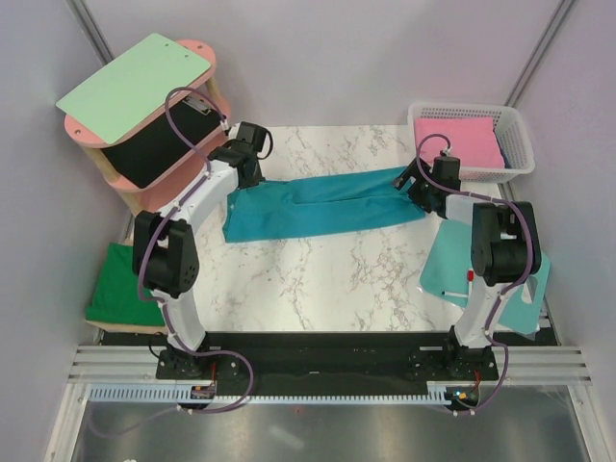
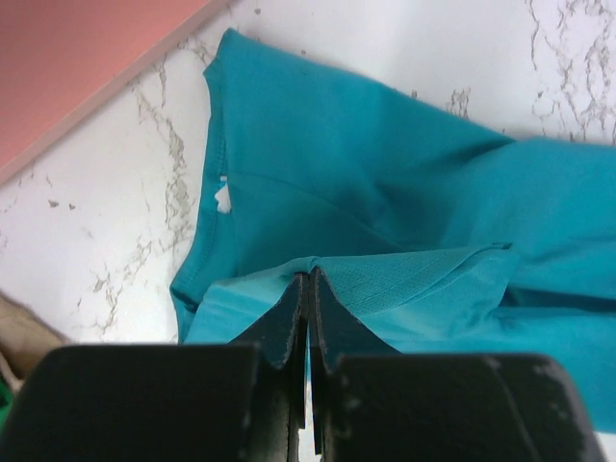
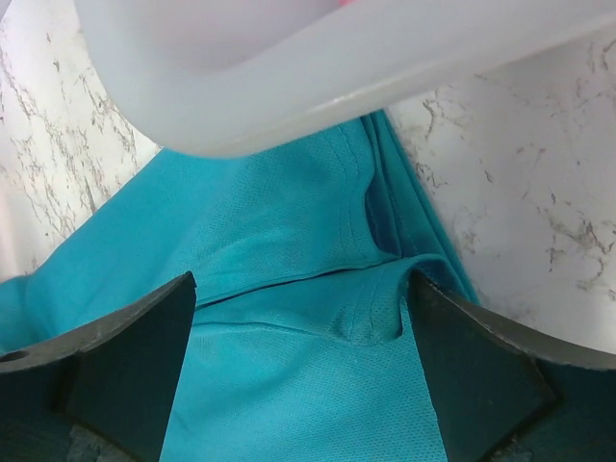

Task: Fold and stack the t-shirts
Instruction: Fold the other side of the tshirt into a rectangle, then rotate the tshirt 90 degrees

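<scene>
From above, the teal-blue cloth t-shirt (image 1: 327, 207) lies as a long folded band across the far half of the white marble surface (image 1: 308, 289), with an arm at each end. The dark green cloth t-shirt (image 1: 120, 284) sits off the left edge.

At the left wrist, the left end effector (image 2: 310, 289) is shut and empty above the teal cloth.

At the right wrist, the right end effector (image 3: 300, 303) is released, straddling a hem ridge beneath the rim of the white plastic basket (image 3: 289, 87). Both end effectors should probably close on both layers first. Both ends can then lift together, taut and clear of the basket.
</scene>
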Tool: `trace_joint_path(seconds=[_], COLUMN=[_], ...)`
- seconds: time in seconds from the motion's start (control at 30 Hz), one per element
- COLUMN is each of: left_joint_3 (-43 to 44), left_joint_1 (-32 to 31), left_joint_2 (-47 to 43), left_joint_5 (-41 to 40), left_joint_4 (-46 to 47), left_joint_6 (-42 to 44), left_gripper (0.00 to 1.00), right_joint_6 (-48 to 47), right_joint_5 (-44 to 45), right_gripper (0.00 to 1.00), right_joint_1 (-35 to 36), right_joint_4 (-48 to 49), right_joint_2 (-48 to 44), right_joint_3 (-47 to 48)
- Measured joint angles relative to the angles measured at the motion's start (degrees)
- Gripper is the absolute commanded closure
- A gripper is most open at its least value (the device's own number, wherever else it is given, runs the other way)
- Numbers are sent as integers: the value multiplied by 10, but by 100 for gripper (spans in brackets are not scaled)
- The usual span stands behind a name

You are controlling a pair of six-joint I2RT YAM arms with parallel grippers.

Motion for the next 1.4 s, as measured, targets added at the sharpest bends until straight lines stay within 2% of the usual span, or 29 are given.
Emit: trace_joint_path(seconds=[0.1, 0.17, 0.2, 0.23, 0.27, 0.33, 0.43, 0.57, 0.67, 0.7, 0.73, 0.77, 0.8, 0.83, 0.87, 0.97, 1.1, 1.27, 1.4], left_joint_3=[26, 47, 58, 71, 80, 106, 117, 95, 34, 18, -7, -24, -36, -52, -69, -99, -114, -120, -121], left_joint_1=[8, 15, 17, 20, 22, 25, 26, 22, 12, 7, -2, -10, -18, -28, -41, -69, -87, -87, -87], left_joint_2=[35, 64, 80, 96, 110, 142, 163, 144, 87, 68, 39, 16, -2, -22, -42, -59, -32, 20, 42], left_joint_5=[2, 4, 4, 4, 4, 3, 3, 3, 4, 5, 8, 12, 15, 18, 20, 27, 37, 46, 47], left_joint_4=[3, 4, 3, 3, 3, -3, -9, -12, -5, -4, 2, 3, 6, 15, 21, 33, 38, 41, 41], left_joint_6=[6, 9, 10, 12, 16, 19, 23, 22, 22, 22, 22, 22, 21, 18, 14, 10, 4, -11, -19], left_gripper=[98, 94, 76, 49, 27, 10, 8, 8, 10, 13, 20, 33, 91, 98, 98, 98, 98, 98, 98], right_joint_6=[-5, -10, -11, -13, -14, -17, -21, -30, -46, -57, -68, -80, -94, -107, -120, -153, -182, -203, -210], right_joint_5=[0, 0, 0, -1, -1, -4, -14, -28, -26, -21, -11, 0, 14, 23, 41, 74, 110, 145, 172], right_gripper=[2, 2, 2, 2, 2, 2, 2, 2, 2, 2, 5, 13, 29, 88, 100, 100, 100, 100, 100], right_joint_1=[0, 0, 0, 0, -1, -1, -1, -1, 3, 6, 12, 22, 35, 48, 68, 122, 162, 161, 156], right_joint_4=[-2, -7, -10, -12, -13, -19, -21, -23, -33, -40, -53, -63, -79, -92, -110, -144, -189, -245, -274], right_joint_2=[-2, -5, -6, -8, -10, -20, -38, -74, -106, -115, -120, -121, -118, -113, -101, -42, 54, 152, 182], right_joint_3=[-1, -2, -2, -2, -4, -11, -19, -33, -36, -33, -26, -14, 3, 19, 49, 141, 251, 343, 359])
